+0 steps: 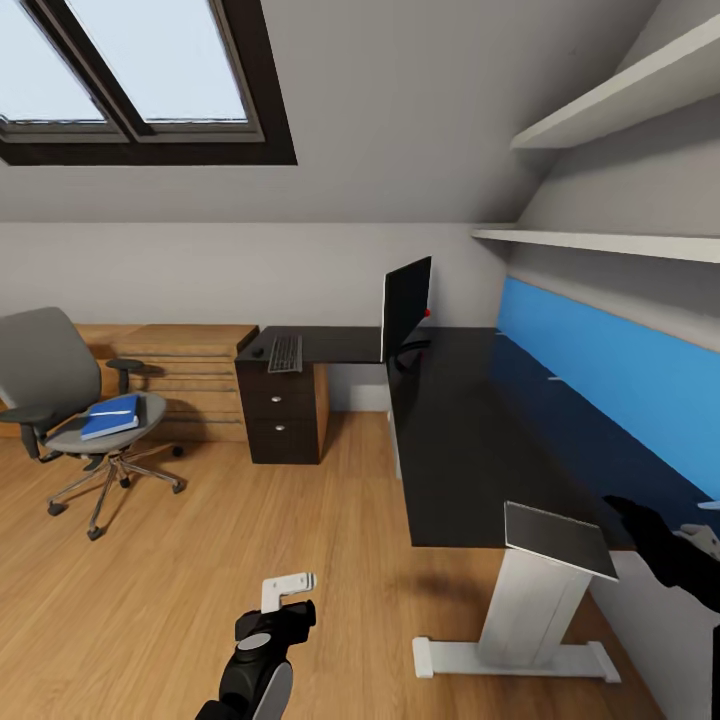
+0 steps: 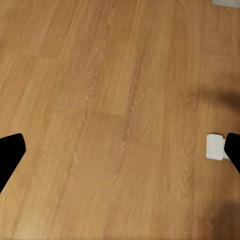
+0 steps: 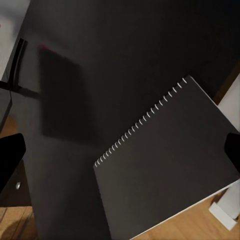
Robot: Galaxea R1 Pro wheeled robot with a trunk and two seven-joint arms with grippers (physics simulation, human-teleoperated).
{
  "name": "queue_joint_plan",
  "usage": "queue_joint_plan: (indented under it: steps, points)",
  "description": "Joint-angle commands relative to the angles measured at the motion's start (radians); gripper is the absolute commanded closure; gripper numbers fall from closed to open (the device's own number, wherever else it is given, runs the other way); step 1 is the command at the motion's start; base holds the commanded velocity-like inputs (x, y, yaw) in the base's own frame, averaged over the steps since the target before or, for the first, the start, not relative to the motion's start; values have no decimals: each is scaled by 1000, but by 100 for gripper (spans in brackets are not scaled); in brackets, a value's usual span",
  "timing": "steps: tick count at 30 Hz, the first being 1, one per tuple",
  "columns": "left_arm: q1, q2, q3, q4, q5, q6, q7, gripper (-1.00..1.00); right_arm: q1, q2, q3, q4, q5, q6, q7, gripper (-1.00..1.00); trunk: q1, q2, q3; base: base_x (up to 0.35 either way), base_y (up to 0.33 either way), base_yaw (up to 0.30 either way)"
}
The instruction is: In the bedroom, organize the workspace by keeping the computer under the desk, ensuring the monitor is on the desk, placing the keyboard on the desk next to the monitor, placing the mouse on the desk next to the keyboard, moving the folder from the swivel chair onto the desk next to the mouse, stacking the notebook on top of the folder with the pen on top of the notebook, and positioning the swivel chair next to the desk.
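The notebook (image 1: 560, 540) lies closest, a grey spiral-bound pad at the near end of the black worktop (image 1: 470, 440), one corner jutting past the edge. The right gripper (image 3: 120, 150) hangs over it, fingers spread wide and empty. The left gripper (image 2: 120, 150) hangs low over the wood floor (image 1: 200, 560), fingers likewise apart and holding nothing. Farther along the worktop stands the monitor (image 1: 405, 300), and beyond it, on the short wing, the keyboard (image 1: 285, 352) with a small dark thing beside it that may be the mouse, too small to tell. Off to the left, well apart from the worktop, is the swivel chair (image 1: 45, 370) with the blue folder (image 1: 110, 416) on its seat.

The main risk I see is the overhanging notebook: a clumsy downward push on that corner could tip it to the floor. Stacking it before the folder arrives would also spoil the order
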Motion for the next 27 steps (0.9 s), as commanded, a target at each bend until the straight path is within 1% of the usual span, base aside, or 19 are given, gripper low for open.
queue_joint_plan:
  steps: [1, 7, 14, 19, 21, 22, 24, 27]
  points:
    - [-1, 1, -1, -1, 10, 2, 9, -100, -1, 0, -2, -1, -10, 3, -9, -100, 0, -1, -1, 0, 0, 0]
    - [-1, 2, 3, 1, 12, 2, 6, -100, -1, 0, -4, -1, -10, 4, -8, -100, 0, -1, -1, -20, -23, 0]
    - [-1, 2, 2, 1, 12, 2, 6, -100, -1, 0, -4, 4, -8, -2, -6, -100, 0, -1, -1, -189, -193, 0]
    - [-1, 2, -1, -2, 10, 0, 9, -100, -1, 0, -4, 7, -7, -3, -5, -100, 0, -1, -1, -86, -80, 0]
    - [-1, 1, -13, -5, 10, -6, 12, -100, -1, 0, -3, 15, -6, -5, -5, -100, 0, -1, -1, -35, -32, 0]
    - [-1, 1, -36, -5, 9, -25, 14, -100, -1, 0, -1, 48, -6, -11, -4, -100, 4, -8, -4, -11, -10, 0]
    - [-1, 1, -47, -4, 9, -45, 16, -100, -1, -1, -1, 75, -6, -16, -3, -100, 11, -22, -10, -7, -7, 0]
    - [-1, 1, -53, -4, 10, -67, 16, -100, -1, -3, 0, 94, -6, -21, -3, -100, 23, -43, -20, -4, -3, 0]
